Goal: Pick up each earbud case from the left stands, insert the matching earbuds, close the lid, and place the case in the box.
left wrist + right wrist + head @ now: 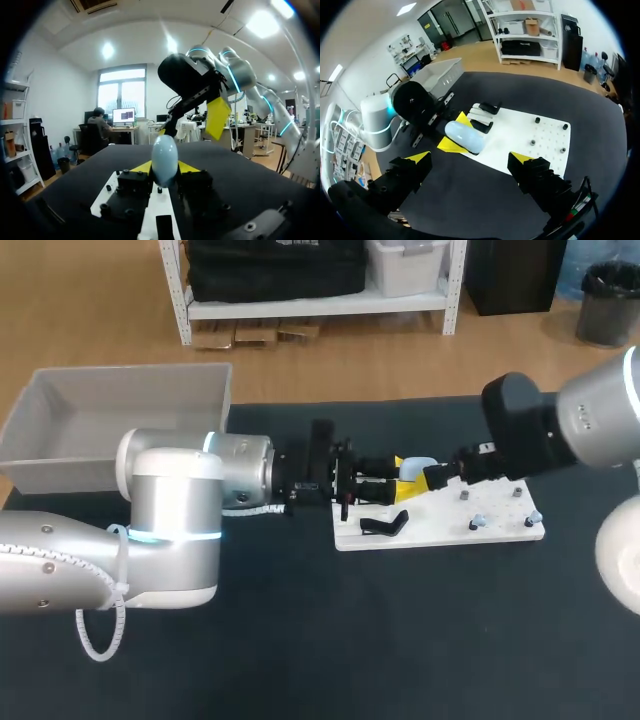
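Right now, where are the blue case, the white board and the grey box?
blue case (164,160): left wrist view, its rounded middle.
white board (438,528): head view, bare front part.
grey box (120,392): head view, far inner wall.

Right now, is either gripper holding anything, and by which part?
The left gripper holds the light blue earbud case between its fingers, gripped on two opposite sides near its lower end. The right gripper is open, holding nothing.

Dark table (420,640), wooden floor (90,310), white shelving (310,308)
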Action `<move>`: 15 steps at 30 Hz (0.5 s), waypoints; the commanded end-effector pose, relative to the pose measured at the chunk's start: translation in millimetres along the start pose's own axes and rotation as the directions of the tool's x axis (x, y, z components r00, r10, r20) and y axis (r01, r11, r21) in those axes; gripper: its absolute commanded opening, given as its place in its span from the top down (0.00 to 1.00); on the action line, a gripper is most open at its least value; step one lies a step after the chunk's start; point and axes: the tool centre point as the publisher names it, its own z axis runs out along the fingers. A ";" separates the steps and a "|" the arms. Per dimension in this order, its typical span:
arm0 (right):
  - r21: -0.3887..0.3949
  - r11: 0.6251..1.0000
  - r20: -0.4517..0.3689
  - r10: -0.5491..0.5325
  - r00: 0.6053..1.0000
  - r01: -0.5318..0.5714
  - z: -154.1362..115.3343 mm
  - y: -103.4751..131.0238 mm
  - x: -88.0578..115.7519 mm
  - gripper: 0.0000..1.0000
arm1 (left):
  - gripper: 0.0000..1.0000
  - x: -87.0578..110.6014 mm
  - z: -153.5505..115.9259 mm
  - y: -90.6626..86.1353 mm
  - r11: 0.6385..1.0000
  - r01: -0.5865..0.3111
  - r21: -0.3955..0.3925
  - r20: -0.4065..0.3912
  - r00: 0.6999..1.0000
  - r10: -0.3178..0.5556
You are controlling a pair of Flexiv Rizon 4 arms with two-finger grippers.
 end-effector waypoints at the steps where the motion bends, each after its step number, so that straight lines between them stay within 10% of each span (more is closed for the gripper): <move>1: -0.017 1.000 -0.017 0.008 1.000 -0.008 10.6 -7.7 -6.5 0.00 | 1.00 0.5 -0.1 1.0 1.000 0.001 0.002 0.001 1.000 -0.001; 15: 0.004 0.999 -0.022 0.034 0.999 -0.034 14.3 -19.4 -5.4 0.00 | 1.00 0.5 -0.1 1.0 1.000 0.001 0.002 0.001 1.000 -0.001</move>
